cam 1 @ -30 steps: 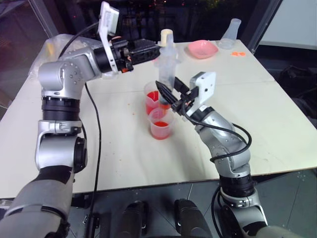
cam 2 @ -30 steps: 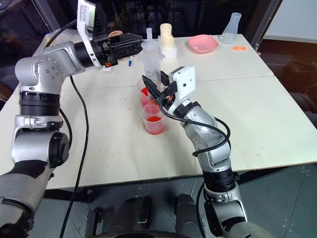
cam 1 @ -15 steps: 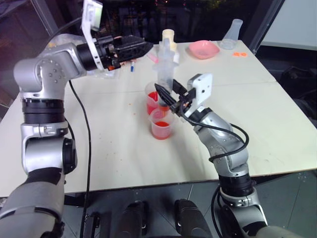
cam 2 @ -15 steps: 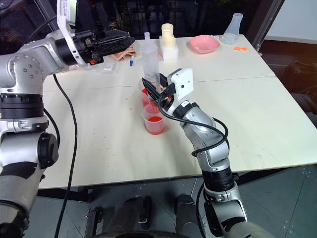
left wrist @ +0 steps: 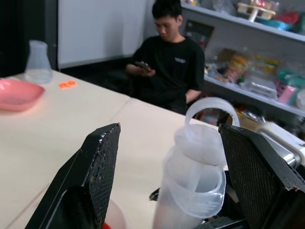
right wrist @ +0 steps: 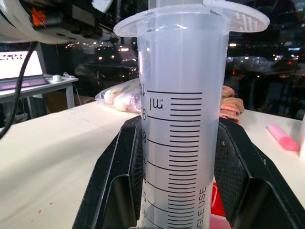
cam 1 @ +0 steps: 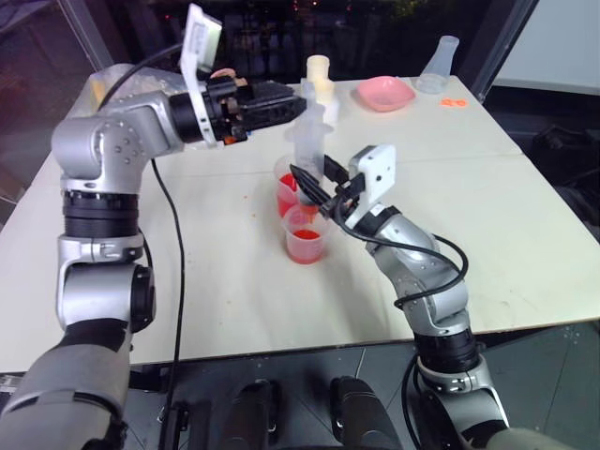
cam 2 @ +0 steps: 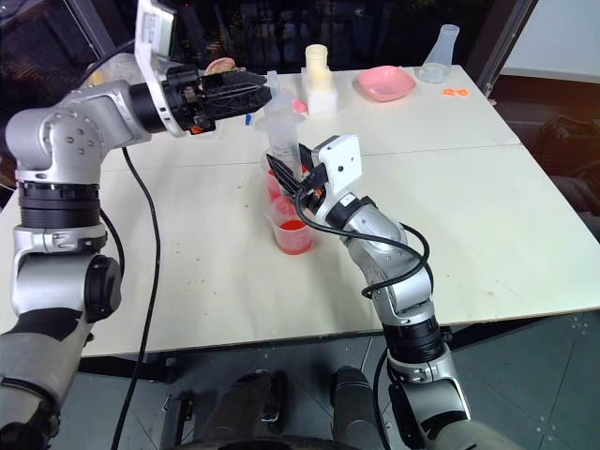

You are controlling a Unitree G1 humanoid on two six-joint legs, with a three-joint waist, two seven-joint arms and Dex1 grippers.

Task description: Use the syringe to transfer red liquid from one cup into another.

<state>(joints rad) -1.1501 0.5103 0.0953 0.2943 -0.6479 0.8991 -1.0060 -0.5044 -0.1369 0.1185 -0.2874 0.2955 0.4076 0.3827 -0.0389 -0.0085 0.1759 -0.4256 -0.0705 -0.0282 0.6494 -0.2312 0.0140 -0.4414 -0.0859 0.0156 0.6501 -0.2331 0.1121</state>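
Two grippers share this: right gripper clamps the syringe upright; left gripper, fingers spread, should squarely straddle its plunger.

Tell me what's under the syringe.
Two clear cups holding red liquid sit below the syringe. The right gripper covers the tip, so which cup it enters is hidden.

Both head views look forward and down from above over the pale beige surface, sharing the whole scene a little offset sideways. The left wrist view looks level across that surface toward a seated person in black. The right wrist view sits very near the large clear plastic syringe with black marks, its barrel upright between the jaws.
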